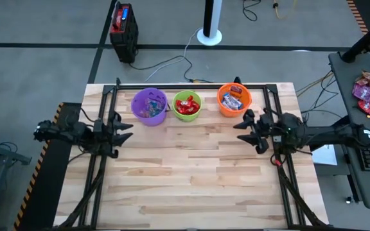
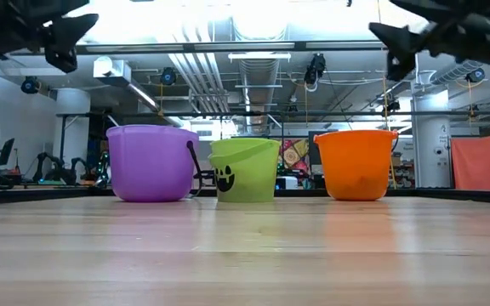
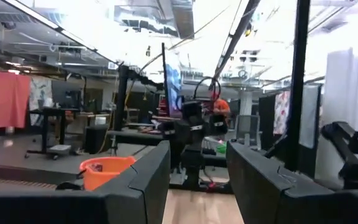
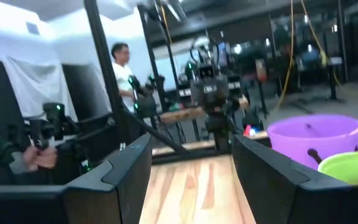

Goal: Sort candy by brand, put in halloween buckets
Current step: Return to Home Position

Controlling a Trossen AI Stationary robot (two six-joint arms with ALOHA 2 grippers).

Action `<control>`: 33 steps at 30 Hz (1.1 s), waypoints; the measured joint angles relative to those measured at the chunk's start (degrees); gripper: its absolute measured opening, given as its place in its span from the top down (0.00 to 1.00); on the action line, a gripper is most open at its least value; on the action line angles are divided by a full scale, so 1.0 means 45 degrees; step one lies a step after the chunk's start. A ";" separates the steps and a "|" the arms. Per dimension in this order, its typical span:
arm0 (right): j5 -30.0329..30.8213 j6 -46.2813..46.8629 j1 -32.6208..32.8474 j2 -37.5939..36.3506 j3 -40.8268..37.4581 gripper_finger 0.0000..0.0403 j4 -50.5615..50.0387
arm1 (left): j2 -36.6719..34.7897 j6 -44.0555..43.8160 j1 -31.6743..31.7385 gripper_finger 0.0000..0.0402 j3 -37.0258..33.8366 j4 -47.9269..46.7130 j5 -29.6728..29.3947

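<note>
We see buckets (image 1: 134,101) upper centre, candy (image 1: 187,108) inside, left hand (image 1: 122,130), right hand (image 1: 248,128) at desk (image 1: 191,173) sides, both part open, empty

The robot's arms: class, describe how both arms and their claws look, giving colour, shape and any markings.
Both arms are dark, nearly black, and built of blocky jointed segments. The left claw and the right claw each end in two pointed fingers. Close up, the fingers are broad, flat-sided and angular, with a matte finish. The right arm has a small white label, but no lettering can be made out.
</note>
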 joint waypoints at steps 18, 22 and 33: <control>0.0262 -0.0210 -0.0024 -0.5028 -0.2025 0.47 0.0900 | 0.0126 0.0805 0.0000 0.65 -0.0770 -0.1545 -0.0319; 0.0296 -0.0247 -0.0022 -0.6479 -0.2040 0.47 -0.0762 | 0.0124 0.0805 0.0000 0.65 -0.0770 -0.1526 -0.0319; 0.0549 -0.2207 0.0034 -0.5986 -0.2045 0.47 -0.4709 | 0.0346 0.0805 -0.0005 0.65 -0.0766 -0.1605 -0.0314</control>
